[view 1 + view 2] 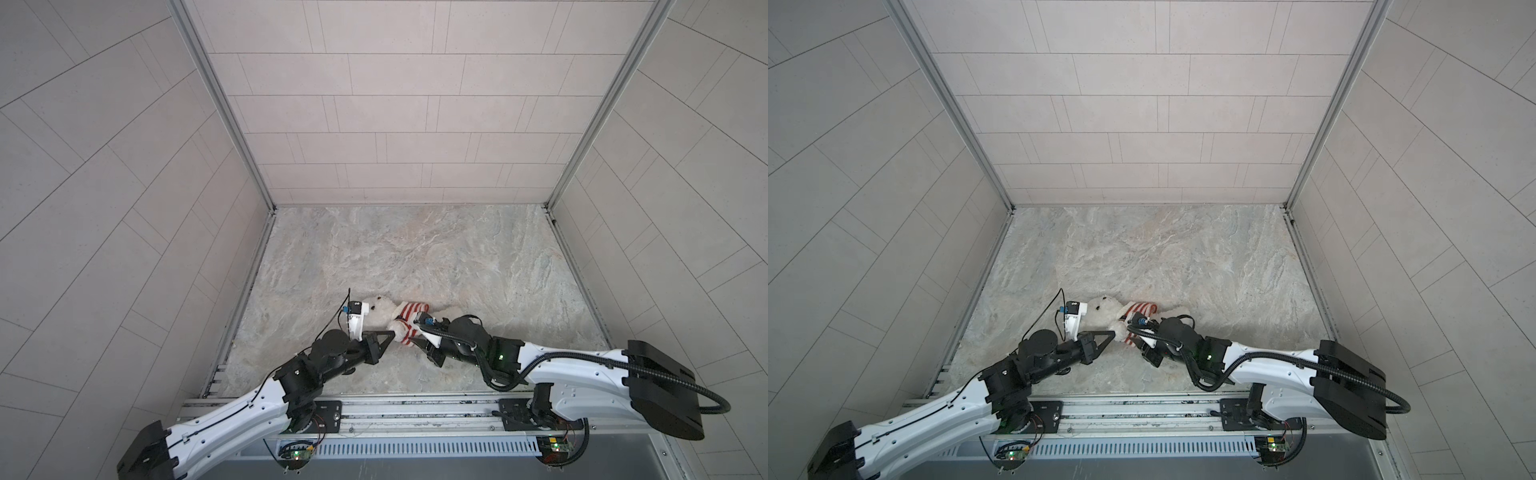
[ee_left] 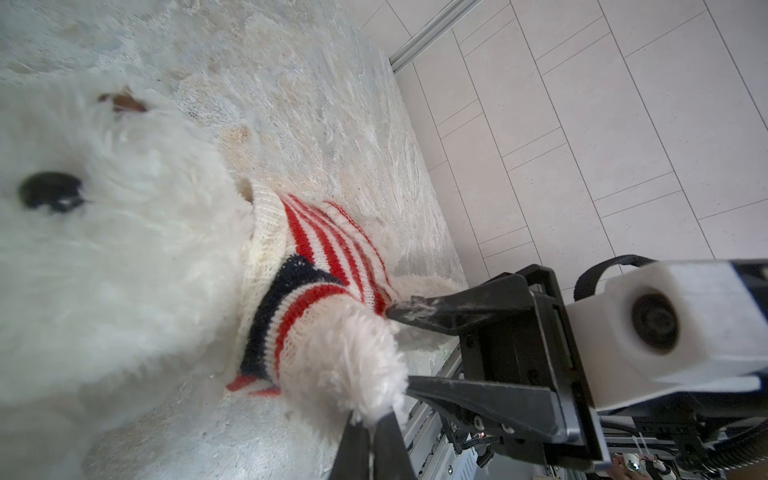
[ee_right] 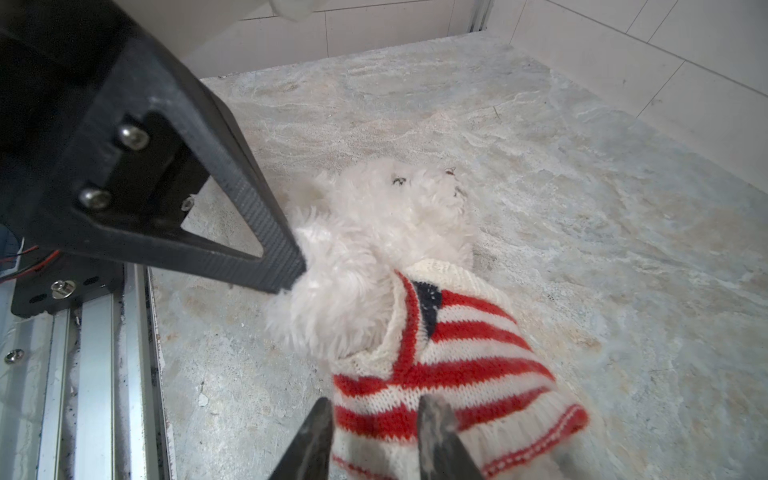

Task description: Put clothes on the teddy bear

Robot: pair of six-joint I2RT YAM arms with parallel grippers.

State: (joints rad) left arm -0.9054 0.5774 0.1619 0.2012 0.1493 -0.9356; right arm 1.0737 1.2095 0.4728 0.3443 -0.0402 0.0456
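Lying near the front edge of the marble-patterned bench (image 1: 457, 266), the white teddy bear (image 1: 381, 311) stretches sideways between the two arms in both top views. Its head is toward the left arm and its body toward the right one. A red-and-white striped knit sweater (image 1: 409, 312) with a navy patch covers its torso. The head is clear of the collar, and one fluffy paw (image 2: 345, 357) sticks out of a sleeve. The left fingers (image 2: 353, 449) are closed tight on the fur at the tip of that paw. The left wrist view shows this, and so does the right wrist view, where the black triangular finger meets the fluff. The right fingers (image 3: 313, 436) stand apart at the sweater's lower part, with the striped knit showing between them. Whether either one presses the knit I cannot tell. A dark bead eye and the nose show on the bear's face.
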